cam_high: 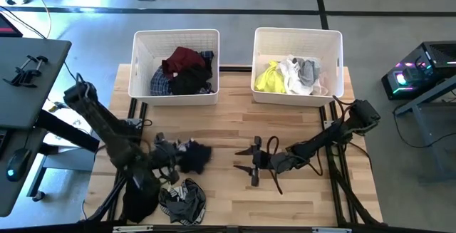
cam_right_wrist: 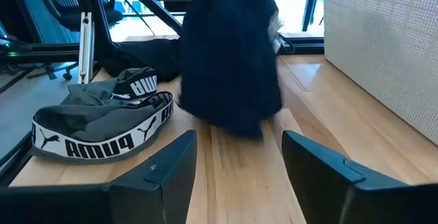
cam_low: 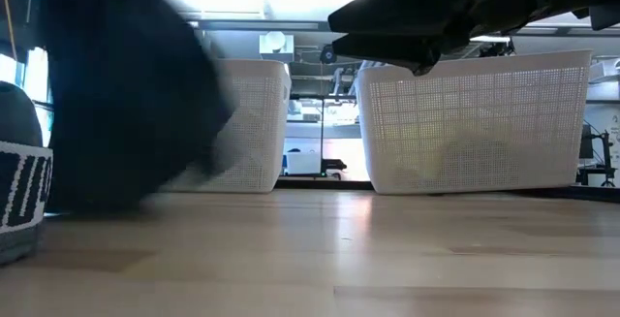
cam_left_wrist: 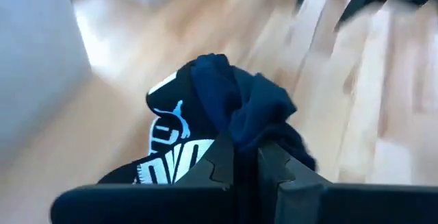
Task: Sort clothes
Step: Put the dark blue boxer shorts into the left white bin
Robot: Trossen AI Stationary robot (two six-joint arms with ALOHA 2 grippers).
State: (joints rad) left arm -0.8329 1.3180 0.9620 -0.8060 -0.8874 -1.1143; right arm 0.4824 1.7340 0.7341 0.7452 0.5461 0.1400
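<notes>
I see a pale wood-plank table (cam_high: 228,190) with two white perforated bins at 12 o'clock: left bin (cam_high: 174,65) holds dark clothes, right bin (cam_high: 297,63) light ones. Left gripper (cam_high: 173,159), at 8 o'clock, is clamped on a soft navy garment (cam_left_wrist: 233,107). A grey banded garment (cam_high: 183,199) lies beside it. Right gripper (cam_high: 254,162), at centre, is half open and holds nothing.

The wooden tabletop (cam_high: 228,190) carries two white bins (cam_high: 174,65) (cam_high: 297,65) along its far edge and a grey garment (cam_high: 182,199) near the front
</notes>
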